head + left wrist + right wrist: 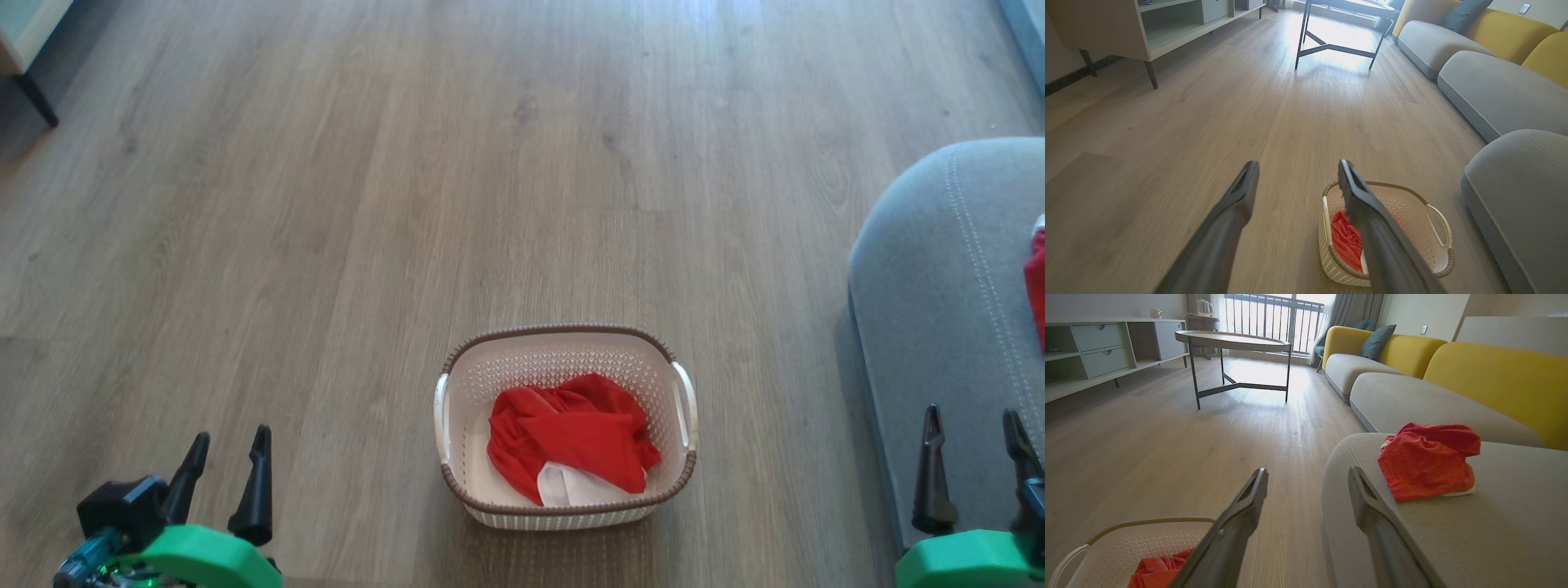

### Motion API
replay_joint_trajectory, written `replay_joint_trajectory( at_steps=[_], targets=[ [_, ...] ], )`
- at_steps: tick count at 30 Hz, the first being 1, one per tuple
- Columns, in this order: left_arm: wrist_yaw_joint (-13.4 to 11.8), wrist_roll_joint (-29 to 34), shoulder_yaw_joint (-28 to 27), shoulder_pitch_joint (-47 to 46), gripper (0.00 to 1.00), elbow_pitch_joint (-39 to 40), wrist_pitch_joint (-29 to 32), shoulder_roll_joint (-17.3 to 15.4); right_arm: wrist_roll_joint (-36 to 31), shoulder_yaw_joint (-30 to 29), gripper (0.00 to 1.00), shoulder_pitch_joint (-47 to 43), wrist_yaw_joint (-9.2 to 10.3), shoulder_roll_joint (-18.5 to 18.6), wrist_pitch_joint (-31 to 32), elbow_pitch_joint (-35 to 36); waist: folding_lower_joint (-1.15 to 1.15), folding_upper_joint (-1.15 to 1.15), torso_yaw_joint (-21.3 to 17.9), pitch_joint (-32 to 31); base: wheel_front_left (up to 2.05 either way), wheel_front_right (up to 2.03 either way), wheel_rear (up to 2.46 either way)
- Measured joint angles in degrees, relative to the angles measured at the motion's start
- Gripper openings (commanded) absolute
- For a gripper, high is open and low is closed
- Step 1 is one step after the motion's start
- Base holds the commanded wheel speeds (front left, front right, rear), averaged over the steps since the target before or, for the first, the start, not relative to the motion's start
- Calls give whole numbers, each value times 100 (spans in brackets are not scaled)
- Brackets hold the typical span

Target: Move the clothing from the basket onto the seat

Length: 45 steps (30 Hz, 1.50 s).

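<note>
A cream basket (684, 392) with a brown rim stands on the wood floor and holds a crumpled red garment (571, 433) with a white panel. The basket (1433, 228) and its red clothing (1345, 241) sit behind the right finger in the left wrist view. A second red garment (1427, 461) lies on the grey seat (1494, 522), whose rounded edge (922, 269) is at the right of the head view. My left gripper (229, 465) hangs open at the lower left, well left of the basket. My right gripper (976, 457) is open over the seat's front edge, holding nothing.
A round metal-legged table (1237, 341) stands further down the room. A low cabinet (1167, 24) lines the left wall. More grey cushions with yellow backs (1453, 367) continue beyond the seat. Bare floor (408, 204) spreads around the basket.
</note>
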<state>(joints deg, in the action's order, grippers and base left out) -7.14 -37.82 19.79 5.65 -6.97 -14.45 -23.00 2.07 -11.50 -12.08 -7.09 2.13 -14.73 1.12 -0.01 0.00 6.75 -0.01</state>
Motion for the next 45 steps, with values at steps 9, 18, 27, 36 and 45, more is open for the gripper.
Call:
replay_joint_trajectory(
  at_steps=[9, 18, 27, 36, 45],
  targets=[
    [11, 0, -7, -4, 100, -1, 1, 13, 45, 20, 100, 2, 0, 0, 0, 0, 0, 0, -180, 87, 0, 0, 0],
    [57, 1, -10, -24, 100, -11, 1, 31, 44, 20, 100, 7, 0, 0, 0, 2, 0, 0, -241, 141, 0, 0, 0],
    [108, 49, -11, -30, 100, -58, 0, 66, 44, 15, 100, 7, 0, 0, 0, 2, 1, 0, -239, 135, 0, 0, 0],
    [160, 102, -24, -115, 100, -46, 0, 74, 44, 26, 100, 69, 0, 0, 0, 57, 0, 0, -274, 323, 0, 0, 0],
    [368, 102, -23, -714, 100, -4, 2, 53, 45, 25, 100, 349, 0, 0, 0, 181, 1, 0, -318, 840, 0, 0, 0]
  ],
)
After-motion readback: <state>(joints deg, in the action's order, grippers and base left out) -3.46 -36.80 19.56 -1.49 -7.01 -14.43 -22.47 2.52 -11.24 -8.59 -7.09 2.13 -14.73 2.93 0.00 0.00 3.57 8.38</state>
